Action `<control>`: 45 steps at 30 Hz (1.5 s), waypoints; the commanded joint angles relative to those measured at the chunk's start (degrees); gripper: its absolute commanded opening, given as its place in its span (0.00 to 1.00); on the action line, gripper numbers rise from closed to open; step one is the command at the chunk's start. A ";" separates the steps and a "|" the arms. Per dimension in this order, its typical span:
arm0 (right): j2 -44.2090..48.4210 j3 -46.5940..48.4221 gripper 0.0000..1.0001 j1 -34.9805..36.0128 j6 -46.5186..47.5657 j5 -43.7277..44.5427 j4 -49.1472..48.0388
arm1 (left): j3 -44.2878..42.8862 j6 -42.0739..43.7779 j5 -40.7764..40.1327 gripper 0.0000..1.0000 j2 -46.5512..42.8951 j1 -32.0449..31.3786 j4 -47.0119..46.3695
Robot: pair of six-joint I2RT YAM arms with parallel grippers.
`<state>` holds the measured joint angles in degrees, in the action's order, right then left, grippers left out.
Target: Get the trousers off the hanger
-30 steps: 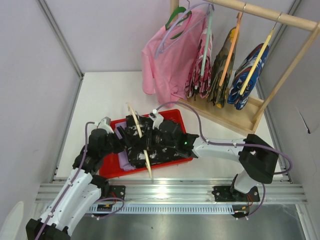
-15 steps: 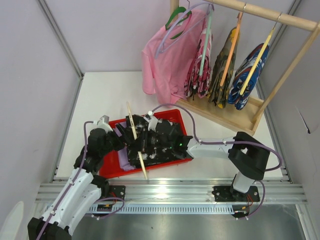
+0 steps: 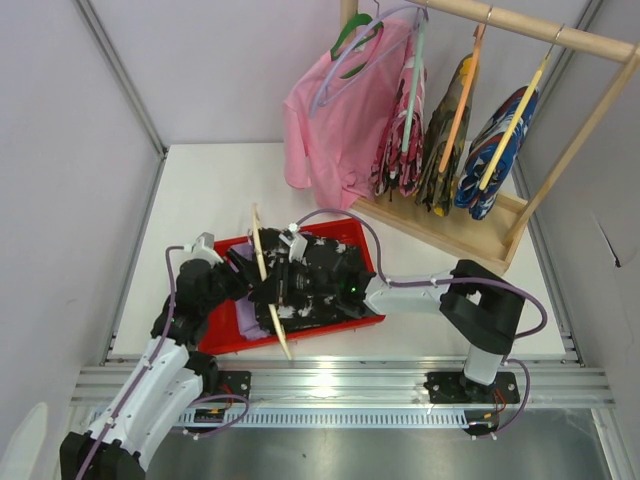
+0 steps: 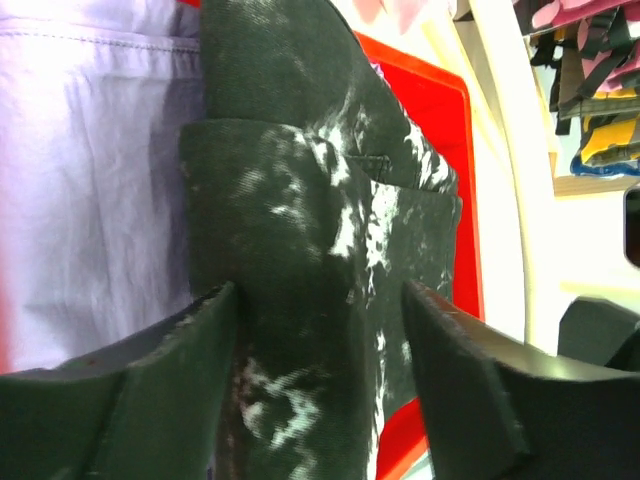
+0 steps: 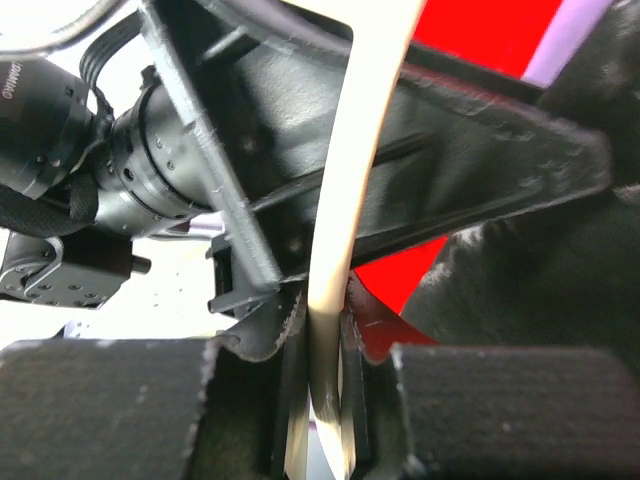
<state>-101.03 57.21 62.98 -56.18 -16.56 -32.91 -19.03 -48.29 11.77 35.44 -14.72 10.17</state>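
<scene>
Black speckled trousers [image 4: 320,260] between spread left claw [image 4: 318,400]; right claw [image 5: 320,375] pinching hanger [image 5: 345,200].

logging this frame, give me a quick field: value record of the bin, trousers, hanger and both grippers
bin: red tray on the table
black speckled trousers: in the tray, fold between the left gripper's open fingers
lavender trousers: beside the black pair, in the tray
hanger: pale bar, tilted over the tray
right gripper: shut on the hanger
rack: other garments hanging
</scene>
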 commanded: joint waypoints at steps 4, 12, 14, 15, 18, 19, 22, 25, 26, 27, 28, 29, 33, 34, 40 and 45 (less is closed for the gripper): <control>-1.10 5.81 0.00 1.18 -1.30 1.79 -12.62 | 4.61 0.57 6.42 0.38 -0.37 -2.15 1.70; 2.50 2.03 0.00 0.65 0.55 4.16 -10.17 | 6.99 -1.11 5.81 0.00 -1.07 -2.07 0.98; 3.90 1.15 0.00 0.22 1.16 4.86 -8.94 | 6.55 -0.40 4.32 0.00 -1.78 -2.07 2.30; 4.61 0.10 0.00 -0.05 1.34 6.09 -7.28 | 5.76 0.30 3.88 0.00 -2.56 -1.98 3.09; 7.34 -2.53 0.00 -1.19 1.52 8.38 -3.58 | 5.05 1.27 3.43 0.00 -3.97 -1.45 4.68; 8.13 -3.33 0.00 -1.72 1.43 9.34 -2.96 | 4.70 1.45 3.61 0.00 -4.15 -1.28 4.85; 12.96 -6.94 0.00 -4.09 2.30 12.07 1.87 | 3.91 3.20 3.96 0.00 -4.68 0.48 6.44; 15.42 -9.22 0.00 -5.06 4.06 14.27 5.12 | 3.91 3.64 4.31 0.00 -4.33 1.27 6.70; 16.82 -9.57 0.00 -5.32 5.63 14.79 6.00 | 3.74 3.64 4.14 0.00 -4.24 1.27 6.70; 17.44 -10.01 0.00 -5.41 6.26 15.67 6.88 | 3.56 3.56 3.79 0.00 -3.80 1.36 7.05; 18.58 -10.19 0.00 -5.76 6.96 16.03 8.72 | 3.30 3.82 3.09 0.00 -3.63 1.36 7.49; 19.03 -10.28 0.00 -6.02 8.01 16.20 9.43 | 3.12 3.91 2.82 0.00 -3.54 1.45 7.75; 20.26 -10.10 0.00 -6.64 10.38 15.68 12.07 | 2.77 3.82 2.03 0.00 -3.54 1.45 7.84; 20.35 -9.67 0.00 -6.73 10.74 15.76 13.29 | 2.85 3.82 2.03 0.00 -3.54 1.45 7.76; 20.44 -8.87 0.00 -7.35 12.68 14.89 17.44 | 1.19 5.57 4.22 0.00 -3.45 1.45 7.05; 19.21 -8.34 0.00 -7.43 11.10 13.13 14.47 | -7.14 10.92 5.90 0.74 -1.52 1.36 13.88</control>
<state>-83.66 46.63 57.39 -47.48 -7.01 -16.51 -19.92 -42.30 16.25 33.28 -13.80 16.82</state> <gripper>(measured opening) 0.178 0.633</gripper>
